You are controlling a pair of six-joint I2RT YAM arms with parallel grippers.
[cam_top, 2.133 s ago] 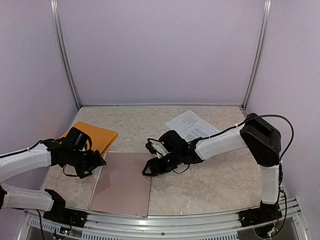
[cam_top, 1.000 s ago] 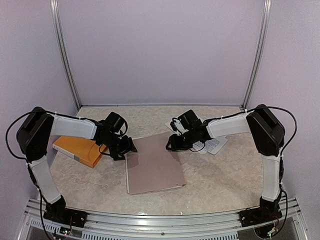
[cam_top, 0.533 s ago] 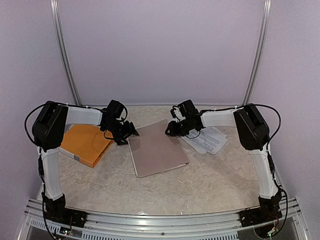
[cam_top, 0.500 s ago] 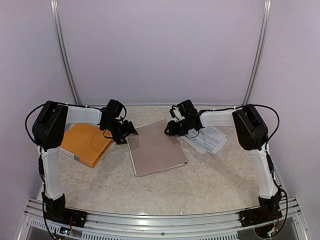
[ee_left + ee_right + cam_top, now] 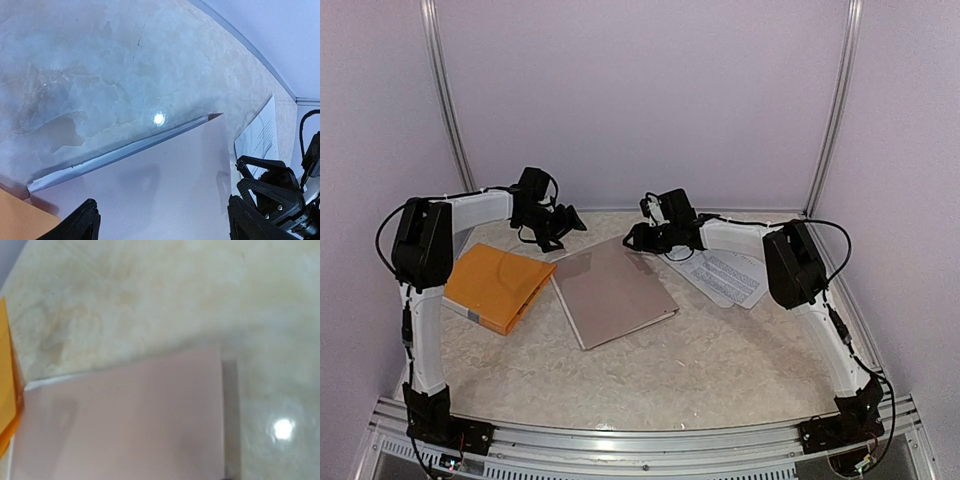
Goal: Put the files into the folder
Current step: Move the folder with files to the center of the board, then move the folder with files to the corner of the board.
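left gripper hangs released over the pink folder, centre of the surface by its far edge. right gripper sits at the folder's far corner, and we cannot tell its grip. files lie near the right edge.
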